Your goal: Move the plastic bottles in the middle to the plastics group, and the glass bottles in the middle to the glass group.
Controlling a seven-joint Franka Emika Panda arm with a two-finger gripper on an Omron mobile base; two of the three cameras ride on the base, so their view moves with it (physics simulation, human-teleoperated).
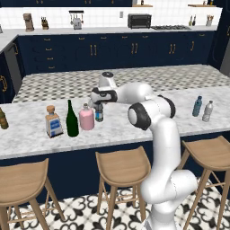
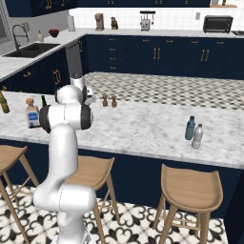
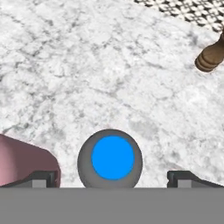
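Arm: the white arm reaches left across the marble counter (image 1: 134,128), its gripper (image 1: 99,106) poised directly above the small water bottle (image 1: 99,113).
Gripper state: the jaws stand spread wide; in the hand view the 2 dark fingertips (image 3: 43,178) sit far apart on either side of the bottle's cap, pinching nothing.
Water bottle: upright near the middle of the counter, just right of the pink bottle (image 1: 86,117); seen from straight above in the hand view as a grey ring with a blue centre (image 3: 110,158).
Pink bottle: squat, narrow neck, upright, between the green wine bottle (image 1: 72,120) and the water bottle; its pink side enters the lower left of the hand view (image 3: 22,164).
Green wine bottle: tall, dark, upright, just left of the pink bottle.
Glass group: a square clear bottle with a blue label and round cork (image 1: 53,122) stands just left of the wine bottle; a small amber-brown bottle (image 1: 3,119) stands well apart at the counter's far left edge.
Plastics group: a slim blue bottle (image 1: 197,106) and a grey-clear bottle (image 1: 207,111) stand side by side far to the right, well apart from the arm.
Shakers: 2 small brown shakers (image 2: 109,100) stand together toward the counter's far side; 1 shows at the upper right of the hand view (image 3: 212,56).
Foreground: wooden stools (image 1: 122,168) line the near side of the island.
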